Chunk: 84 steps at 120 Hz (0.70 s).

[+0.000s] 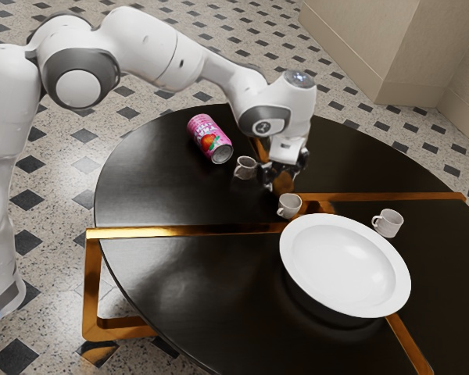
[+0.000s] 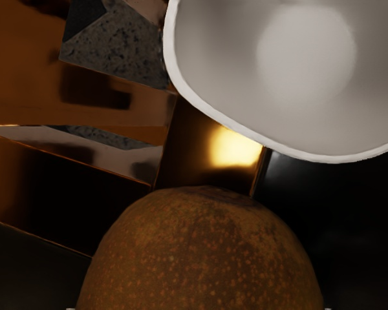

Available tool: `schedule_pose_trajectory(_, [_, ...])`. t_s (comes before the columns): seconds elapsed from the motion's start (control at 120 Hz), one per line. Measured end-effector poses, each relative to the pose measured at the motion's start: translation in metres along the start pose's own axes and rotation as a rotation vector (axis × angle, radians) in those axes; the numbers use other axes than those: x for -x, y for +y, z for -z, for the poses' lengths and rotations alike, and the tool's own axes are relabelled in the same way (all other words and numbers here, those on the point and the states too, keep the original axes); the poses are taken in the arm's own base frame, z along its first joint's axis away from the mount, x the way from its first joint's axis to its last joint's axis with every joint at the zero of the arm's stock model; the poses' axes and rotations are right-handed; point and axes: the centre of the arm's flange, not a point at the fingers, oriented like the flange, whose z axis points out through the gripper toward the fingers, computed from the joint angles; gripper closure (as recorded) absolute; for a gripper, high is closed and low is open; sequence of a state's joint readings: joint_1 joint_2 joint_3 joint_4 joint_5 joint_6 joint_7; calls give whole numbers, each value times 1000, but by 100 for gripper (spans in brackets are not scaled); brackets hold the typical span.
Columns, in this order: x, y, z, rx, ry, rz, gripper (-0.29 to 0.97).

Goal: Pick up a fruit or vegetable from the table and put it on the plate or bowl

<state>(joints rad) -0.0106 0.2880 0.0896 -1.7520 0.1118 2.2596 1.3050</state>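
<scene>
Little cup [image 1: 288, 205] sits right between the gripper [image 1: 280, 180], clamped on the fruit [image 2: 200, 258], and the plate [image 1: 344, 266]. A second cup [image 1: 245, 166] is just beside the gripper on the exterior view's left. Plate's middle is wide open, third cup [image 1: 388, 222] just crowds its far rim.

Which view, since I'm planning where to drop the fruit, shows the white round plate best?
The exterior view: the whole white round plate lies on the black round table, its full rim visible. The wrist view catches part of a little white cup's rim and inside beyond the brown speckled fruit.
</scene>
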Motion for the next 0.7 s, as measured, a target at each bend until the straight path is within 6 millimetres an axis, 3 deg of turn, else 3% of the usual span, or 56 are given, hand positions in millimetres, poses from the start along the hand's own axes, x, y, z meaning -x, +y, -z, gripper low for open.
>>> schedule_pose_trajectory(0.133, [0, -3, 8, -26, 2, 0, 36])
schedule_pose_trajectory(0.392, [1, -16, 76, -103, 14, 8, 39])
schedule_pose_trajectory(0.558, [-23, -17, 115, -140, 39, -23, 37])
schedule_pose_trajectory(0.7, [-72, -2, 129, -140, 79, -99, 36])
